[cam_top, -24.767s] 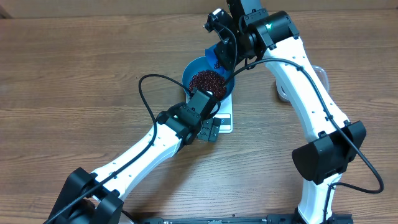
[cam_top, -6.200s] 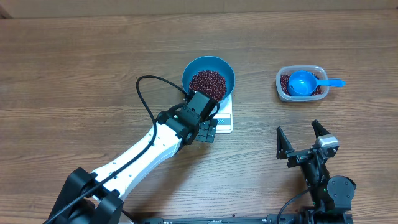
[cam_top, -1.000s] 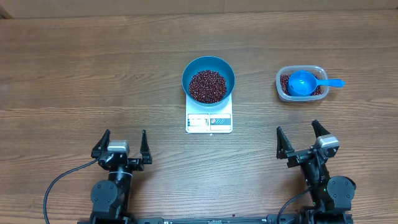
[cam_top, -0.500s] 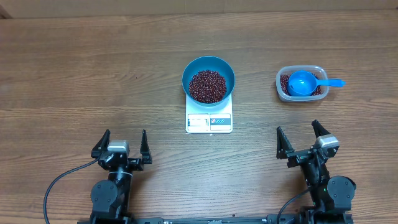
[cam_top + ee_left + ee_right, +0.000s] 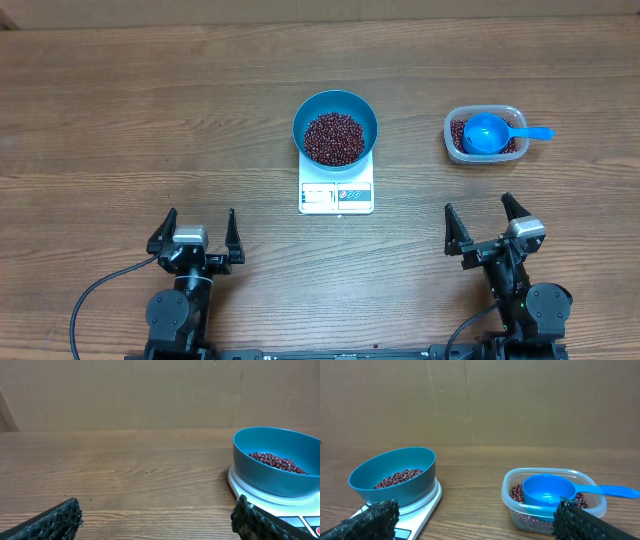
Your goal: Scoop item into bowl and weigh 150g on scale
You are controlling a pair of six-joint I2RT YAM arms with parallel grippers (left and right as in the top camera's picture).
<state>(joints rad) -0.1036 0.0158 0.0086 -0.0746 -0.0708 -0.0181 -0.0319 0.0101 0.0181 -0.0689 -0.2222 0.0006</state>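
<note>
Overhead, table (image 5: 120,100): brown wood grain surface; all items rest on it.
Overhead, scale (image 5: 337,197): white, square, at table centre, with its display strip on the edge nearer the arms. The reading is too small to make out.
Overhead, bowl (image 5: 335,102): blue, round, upright, seated on the scale platform and covering its far part.
Overhead, beans (image 5: 334,138): a dark red-brown heap covers the floor of the bowl. A second, smaller lot lies in the tub.
Overhead, tub (image 5: 449,125): clear plastic, to the right of the bowl and well apart from it.
Overhead, scoop (image 5: 485,133): blue, with its cup lying inside the tub on the beans. The handle points right, over the tub rim.
Overhead, left gripper (image 5: 200,218): at the near-left table edge, jaws spread wide, holding nothing, well apart from the scale.
Overhead, right gripper (image 5: 478,205): at the near-right table edge, jaws spread wide, holding nothing, nearer than the tub and not touching it.
Left wrist, fingers (image 5: 57,521): two dark textured tips sit at the lower corners, with only bare table between them.
Left wrist, bowl and scale: at the right edge, the bowl on the white platform, beans visible below its rim.
Right wrist, fingers: two tips at the lower corners, set far apart.
Right wrist, bowl and scale: on the left, ahead of the left tip.
Right wrist, tub and scoop: on the right; the scoop cup sits in the tub, open side up, with beans around and under it.
</note>
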